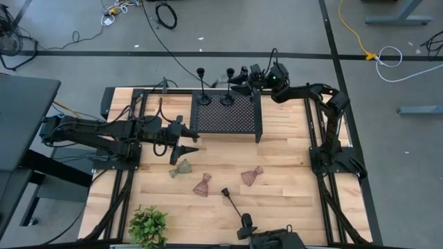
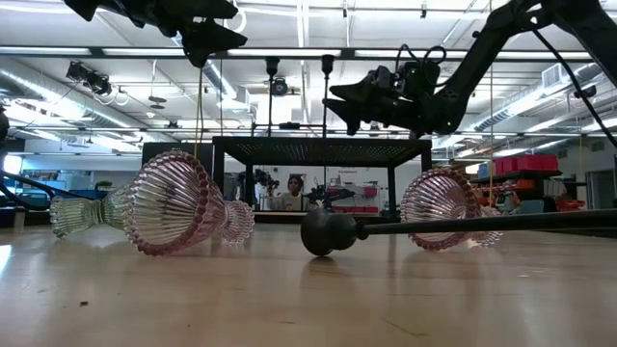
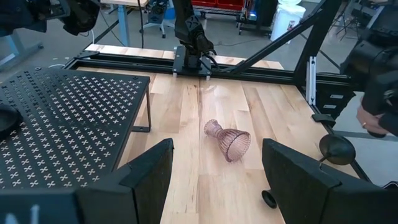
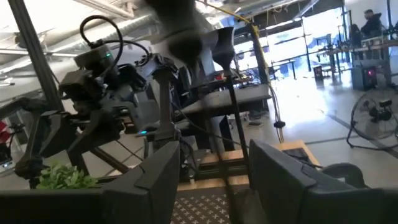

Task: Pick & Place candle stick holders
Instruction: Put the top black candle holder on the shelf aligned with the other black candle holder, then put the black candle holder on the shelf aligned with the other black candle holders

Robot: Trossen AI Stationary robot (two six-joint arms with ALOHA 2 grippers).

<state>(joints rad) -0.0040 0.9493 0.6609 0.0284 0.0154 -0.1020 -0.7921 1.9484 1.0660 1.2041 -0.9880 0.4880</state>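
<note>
Lying on my desk (image 1: 291, 200) I see one black holder (image 1: 233, 205) and three glass ones (image 1: 202, 185) left, two black stand on the rack (image 1: 225, 117); right hand (image 1: 234, 77) spreads, left hand (image 1: 185, 142) spread.

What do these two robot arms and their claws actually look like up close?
Both arms are black and built from jointed segments. Black cables loop along the left arm, and the right arm shows a small green light near its wrist. Each ends in a gripper with two flat, wedge-shaped dark fingers: the left gripper and the right gripper. No printed markings are readable.
</note>
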